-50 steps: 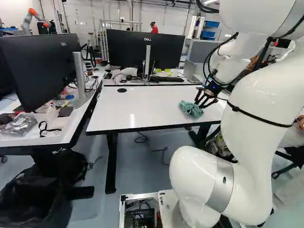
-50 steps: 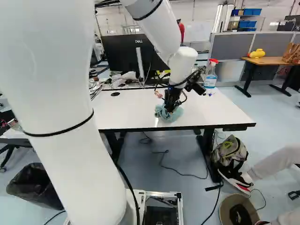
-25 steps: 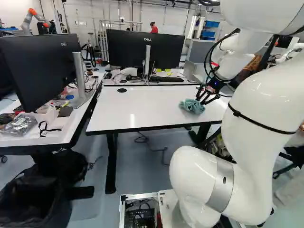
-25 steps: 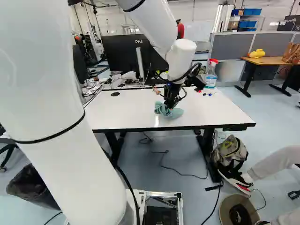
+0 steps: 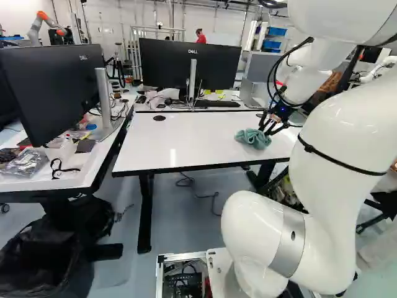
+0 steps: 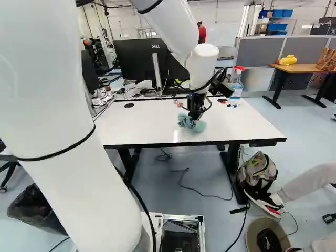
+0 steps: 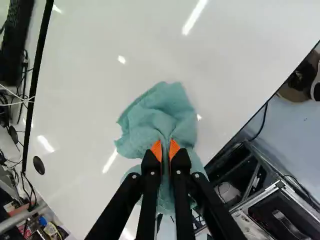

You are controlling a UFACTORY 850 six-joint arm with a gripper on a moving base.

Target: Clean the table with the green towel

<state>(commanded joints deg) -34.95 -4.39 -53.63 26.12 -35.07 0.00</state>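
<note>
- The end effector (image 5: 267, 131) is clenched on a bunched fold of the green towel (image 5: 254, 138); its orange pads (image 7: 156, 150) press the cloth from two sides.
- The towel lies crumpled on the white tabletop (image 5: 186, 143), closer to the near edge than to the far edge.
- A round black cover (image 5: 159, 118) sits near the far left corner.
- Pens (image 6: 233, 105) lie near the far right corner; a spray bottle (image 6: 236, 85) stands upright close by.

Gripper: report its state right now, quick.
Gripper: closed, holding the green towel, a fold of it pinched between the two orange-padded fingers.
</note>
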